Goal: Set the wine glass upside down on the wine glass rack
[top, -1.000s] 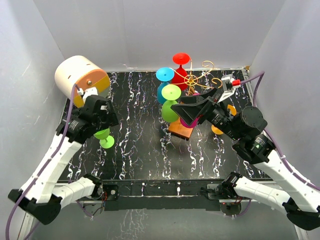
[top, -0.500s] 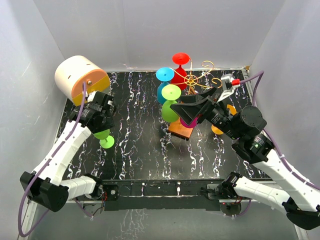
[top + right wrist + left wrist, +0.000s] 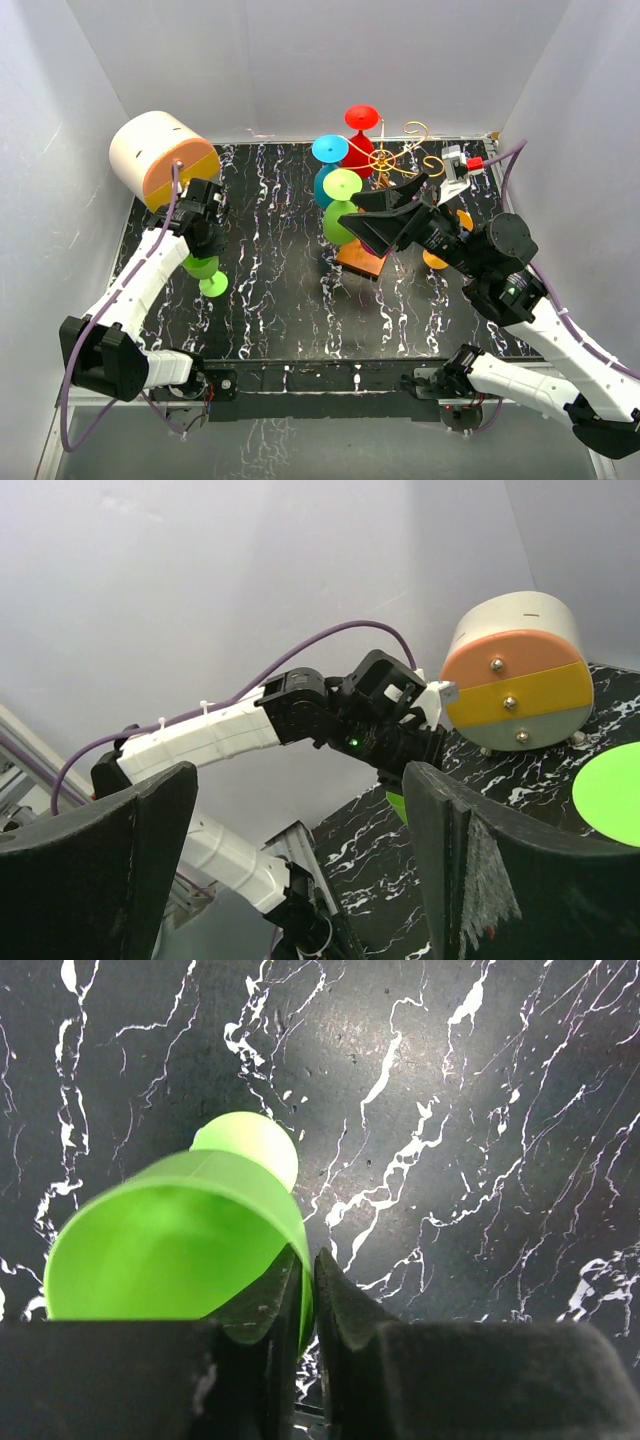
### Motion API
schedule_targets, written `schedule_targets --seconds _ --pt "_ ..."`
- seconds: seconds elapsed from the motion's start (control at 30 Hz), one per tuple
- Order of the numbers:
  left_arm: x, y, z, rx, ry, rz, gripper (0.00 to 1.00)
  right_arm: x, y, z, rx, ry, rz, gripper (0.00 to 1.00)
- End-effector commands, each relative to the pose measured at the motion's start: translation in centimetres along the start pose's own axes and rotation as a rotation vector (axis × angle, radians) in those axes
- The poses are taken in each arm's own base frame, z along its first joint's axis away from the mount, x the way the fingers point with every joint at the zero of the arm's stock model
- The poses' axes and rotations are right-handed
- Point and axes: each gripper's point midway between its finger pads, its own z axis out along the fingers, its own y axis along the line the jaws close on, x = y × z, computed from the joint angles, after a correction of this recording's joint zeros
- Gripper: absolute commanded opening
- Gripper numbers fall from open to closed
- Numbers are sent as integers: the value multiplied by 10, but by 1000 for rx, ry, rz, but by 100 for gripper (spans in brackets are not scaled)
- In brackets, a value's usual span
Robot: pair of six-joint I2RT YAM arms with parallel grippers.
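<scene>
A lime-green wine glass stands upright on the black marble table at the left. My left gripper is down on it. In the left wrist view the gripper is shut on the glass's rim wall, one finger inside the bowl and one outside. The wine glass rack, gold wire on an orange-brown base, stands at the back centre with red, blue and green glasses hanging on it. My right gripper hovers open beside the rack, empty.
A cream-and-orange cylinder stands at the back left corner, close behind my left gripper. An orange glass sits right of the rack, partly hidden by my right arm. White walls close in the table on three sides.
My left gripper has shut onto the green glass's rim, and its arm has straightened toward it. The right gripper has lifted slightly, hiding the magenta glass seen beneath it earlier.
</scene>
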Motion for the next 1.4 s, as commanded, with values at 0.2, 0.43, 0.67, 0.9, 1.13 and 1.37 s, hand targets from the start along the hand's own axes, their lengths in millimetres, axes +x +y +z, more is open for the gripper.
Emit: schedule_targets --seconds 0.2,0.43,0.67,0.9,1.13,1.37 --pt "-14 2 -21 35 -56 53 0 -12 9 6 -33 -58 49 88" --pt "-32 0 -57 87 -115 61 0 -7 5 13 -29 -45 85 88" --pt "-72 -20 -126 282 -294 36 0 -3 -8 22 21 -49 139 86" --pt "-124 -38 -220 533 -638 24 0 -8 -11 36 32 -80 209 83" --pt "-159 -42 -300 707 -837 -112 0 -18 -6 57 -6 -103 280 81" --pt "-169 -64 -375 1032 -1004 -142 0 -30 7 75 -108 -170 333 77"
